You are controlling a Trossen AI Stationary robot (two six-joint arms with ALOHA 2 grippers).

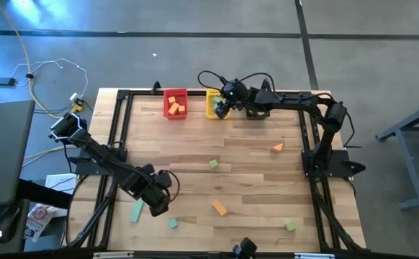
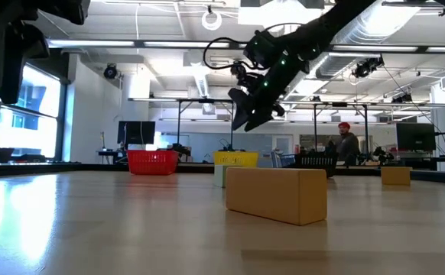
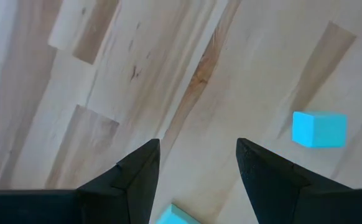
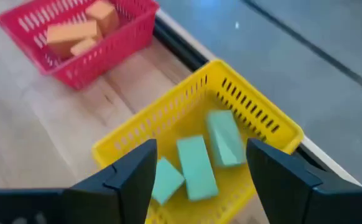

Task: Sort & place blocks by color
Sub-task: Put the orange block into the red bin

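Observation:
My left gripper (image 1: pixel 158 203) (image 3: pixel 197 147) is open and points down near the table's near-left corner. A teal bar (image 1: pixel 137 211) lies beside it, its end (image 3: pixel 177 216) showing between the fingers, and a teal cube (image 1: pixel 173 224) (image 3: pixel 319 129) lies a little beyond. My right gripper (image 1: pixel 221 108) (image 4: pixel 199 147) (image 2: pixel 247 121) hovers open above the yellow bin (image 1: pixel 212 95) (image 4: pixel 168 118), which holds three pale green blocks (image 4: pixel 196 165). The red bin (image 1: pixel 175 92) (image 4: pixel 75 68) holds orange blocks (image 4: pixel 72 32). Loose on the table are an orange bar (image 1: pixel 219 208) (image 2: pixel 276 194), an orange wedge (image 1: pixel 277 147) and two green cubes (image 1: pixel 214 164) (image 1: pixel 290 225).
Three bins, red, yellow and black, stand side by side at the table's far edge. A black frame (image 1: pixel 120 122) runs along the left, right and far edges. The middle of the tabletop (image 1: pixel 253 180) holds only the scattered blocks. A person (image 2: pixel 346 145) stands far off in the room behind.

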